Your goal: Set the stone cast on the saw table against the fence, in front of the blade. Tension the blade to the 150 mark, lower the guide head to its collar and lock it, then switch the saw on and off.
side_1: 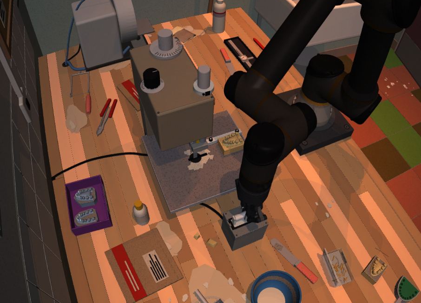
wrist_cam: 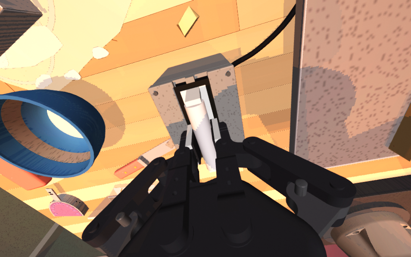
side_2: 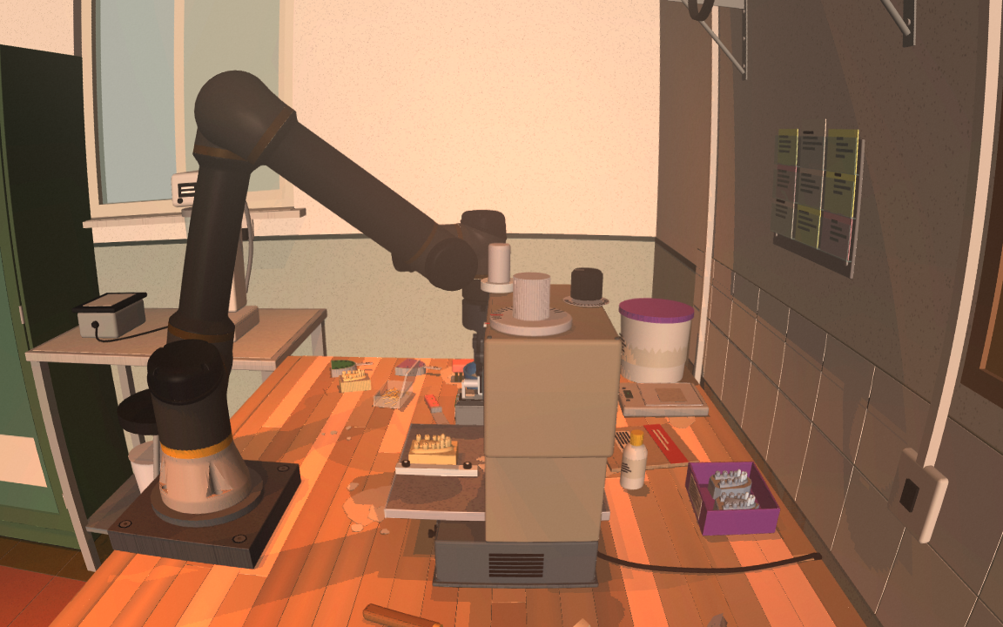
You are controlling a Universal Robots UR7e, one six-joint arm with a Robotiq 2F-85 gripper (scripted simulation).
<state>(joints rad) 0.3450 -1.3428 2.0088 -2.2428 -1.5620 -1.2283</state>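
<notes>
My gripper [side_1: 245,215] [wrist_cam: 202,140] reaches down onto the grey switch box [side_1: 244,229] [wrist_cam: 197,99] on the bench, just in front of the saw table [side_1: 199,164]. A white rocker lever [side_1: 238,219] [wrist_cam: 199,123] sits in the box's black-framed slot, and a black cable runs from the box toward the saw. The tan stone cast [side_1: 231,142] [side_2: 432,448] rests on the table against the fence, to the right of the blade [side_1: 195,154]. On top of the saw housing [side_1: 173,99] stand a grey dial knob [side_1: 165,41], a black knob [side_1: 151,78] and a smaller grey knob [side_1: 204,77]. My gripper is closed on the white lever.
A blue bowl [side_1: 276,289] [wrist_cam: 38,134] sits near the front edge, right of a brown card [side_1: 142,264]. A spatula [side_1: 294,260], a clear pin box [side_1: 336,266] and a second cast [side_1: 375,268] lie to the right. A purple tray [side_1: 87,204] and a small bottle [side_1: 140,212] lie to the left.
</notes>
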